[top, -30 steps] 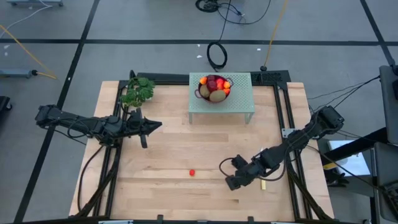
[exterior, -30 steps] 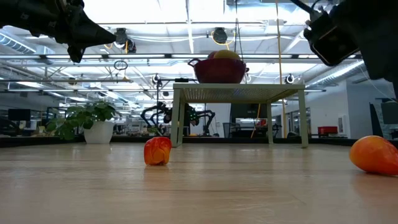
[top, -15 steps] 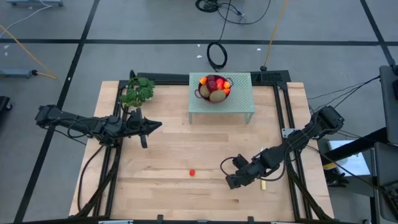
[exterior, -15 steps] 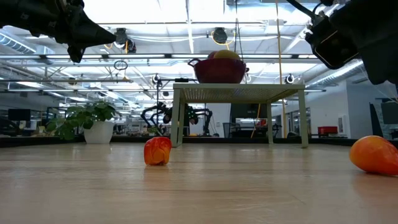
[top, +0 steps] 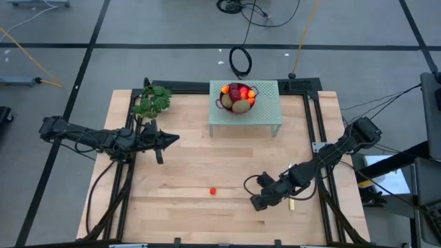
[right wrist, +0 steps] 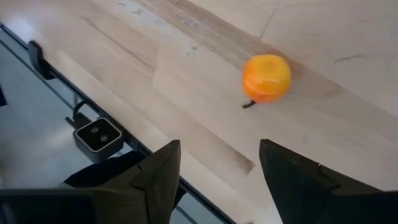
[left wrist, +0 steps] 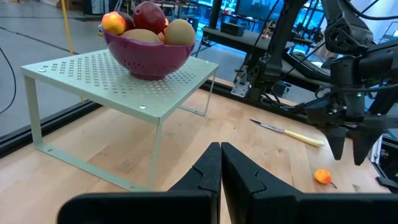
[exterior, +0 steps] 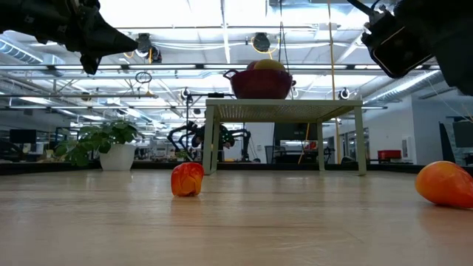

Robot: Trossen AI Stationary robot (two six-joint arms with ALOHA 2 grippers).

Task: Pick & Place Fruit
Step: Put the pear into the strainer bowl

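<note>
A small orange-red fruit [top: 213, 191] lies on the wooden table near its front edge; it also shows in the low view [exterior: 187, 179]. Another orange-red fruit [exterior: 446, 183] lies at the low view's right. My right gripper [top: 251, 193] hangs open above the table, just right of the small fruit, slanting down, with nothing between its fingers [right wrist: 163, 172]. My left gripper [top: 170, 140] waits shut and level over the table's left side [left wrist: 221, 169]. A dark red bowl [top: 238, 98] with several fruits stands on a pale green perforated stand [top: 262, 114].
A leafy green sprig [top: 153, 102] stands at the far left corner. A slim yellowish knife [top: 291, 204] lies on the table beside my right arm. The stand takes the far middle. The black frame at the table's near edge [right wrist: 93, 134] is close below my right gripper.
</note>
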